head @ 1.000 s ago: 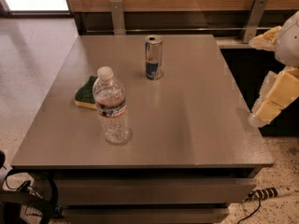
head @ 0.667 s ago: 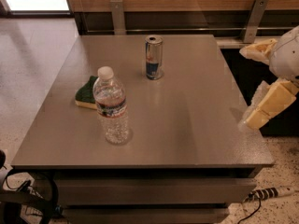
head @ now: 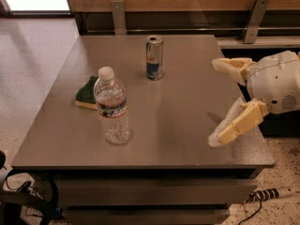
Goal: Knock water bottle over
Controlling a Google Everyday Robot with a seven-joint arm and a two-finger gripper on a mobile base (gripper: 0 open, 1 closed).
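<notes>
The gripper (head: 215, 102) has been brought leftward over the last second: a second ago it was held off the right edge of the table (head: 178, 125), and it is now carried in over that edge, with the lower jaw hung well above the surface near the front right corner. Its jaws are held spread wide apart, and nothing is pinched between them. The water bottle (head: 111, 109) is left exactly where it was, upright on the left front part of the table, well apart from the gripper and not yet touched. The sponge (head: 86, 93) is found just behind and to the left of the bottle, and the can (head: 154, 57) is stood farther back near the middle; neither has been shifted. The change is judged to be an approach only: the gap to the bottle has been narrowed, yet about a third of the table's width is still to be crossed. A sideways sweep at the upper body of the bottle is likely to be needed, since a low push could merely slide it.
</notes>
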